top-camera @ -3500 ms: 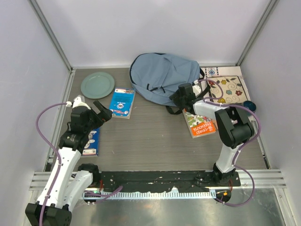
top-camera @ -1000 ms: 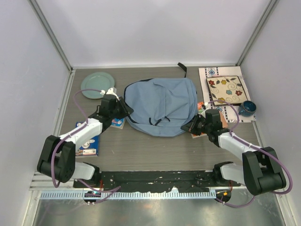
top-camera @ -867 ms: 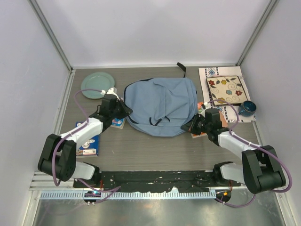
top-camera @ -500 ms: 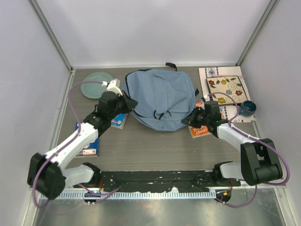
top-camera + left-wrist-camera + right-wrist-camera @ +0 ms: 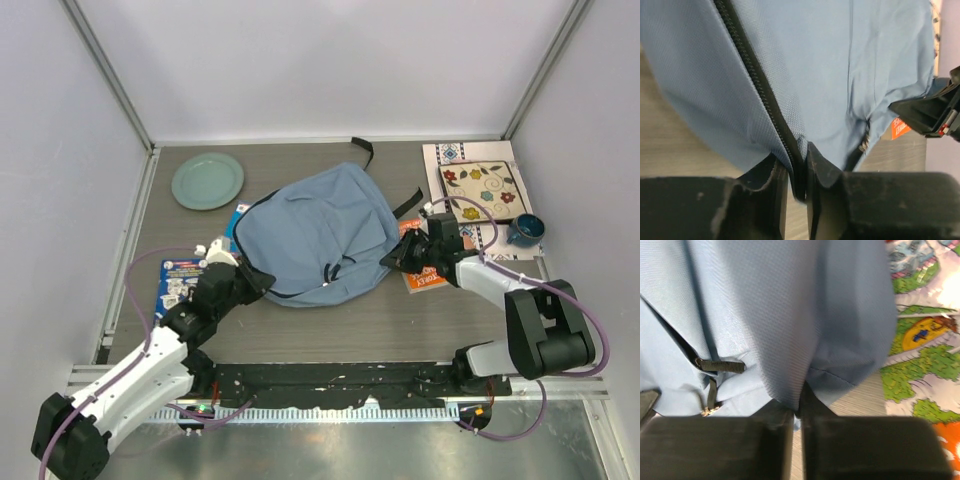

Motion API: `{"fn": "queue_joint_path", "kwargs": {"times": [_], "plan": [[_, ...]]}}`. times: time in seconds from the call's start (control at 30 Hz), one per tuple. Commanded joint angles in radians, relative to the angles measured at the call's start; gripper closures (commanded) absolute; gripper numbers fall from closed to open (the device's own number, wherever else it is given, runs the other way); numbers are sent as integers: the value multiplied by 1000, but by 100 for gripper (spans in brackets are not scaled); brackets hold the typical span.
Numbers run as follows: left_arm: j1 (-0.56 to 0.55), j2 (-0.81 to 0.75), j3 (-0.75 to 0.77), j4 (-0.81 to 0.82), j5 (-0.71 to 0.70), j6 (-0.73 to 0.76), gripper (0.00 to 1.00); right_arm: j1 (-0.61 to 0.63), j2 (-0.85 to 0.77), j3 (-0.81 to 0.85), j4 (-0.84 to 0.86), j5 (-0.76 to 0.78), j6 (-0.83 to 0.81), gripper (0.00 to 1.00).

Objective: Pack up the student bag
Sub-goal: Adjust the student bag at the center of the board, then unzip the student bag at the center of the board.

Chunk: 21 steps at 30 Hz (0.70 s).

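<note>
While the left hand (image 5: 258, 284) pinches the zipper (image 5: 755, 75) at the near-left edge of the student bag (image 5: 320, 235) and the right hand (image 5: 392, 258) pinches fabric at its right edge, the bag lies in the middle of the desk (image 5: 340, 320), apparently being positioned; next, its zipper needs opening.

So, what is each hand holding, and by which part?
Both grip the backpack: left hand on its zipper edge, right hand on a fabric fold.
</note>
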Motion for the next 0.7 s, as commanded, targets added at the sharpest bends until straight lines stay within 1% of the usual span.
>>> {"fn": "queue_joint_path", "kwargs": {"times": [0.0,0.07,0.1,0.13,0.2,0.23,0.27,0.3,0.37,0.4,0.47,0.53,0.6,0.67], "plan": [[-11,-64,-21,-84,-41,-56,69,-19,10,73,-55,145,-40,81],[-11,-55,15,-156,-73,-19,51,-18,-34,89,-102,217,-56,68],[-11,-49,32,-228,-110,-4,43,-19,-58,90,-155,246,-60,53],[-11,-42,70,-267,-127,11,36,-19,-81,84,-174,280,-58,47],[-11,-33,110,-354,-161,41,31,-19,-160,70,-215,336,-47,34],[-11,-33,149,-374,-184,47,28,-21,-189,55,-228,345,-40,33],[-11,-33,169,-391,-193,53,27,-19,-216,44,-237,350,-17,33],[-11,-39,192,-426,-201,59,26,-19,-264,34,-254,345,2,32],[-11,-50,255,-444,-212,67,24,-19,-311,0,-263,330,41,32],[-11,-50,275,-462,-218,68,24,-18,-337,-12,-260,311,89,32],[-11,-41,344,-491,-222,76,22,-16,-390,-55,-243,287,127,32],[-12,3,407,-499,-187,102,21,-4,-412,-84,-214,273,180,32],[-12,52,459,-488,-120,119,21,14,-411,-94,-197,277,210,32],[-14,137,488,-476,-78,151,21,36,-386,-97,-183,288,262,31]]}}
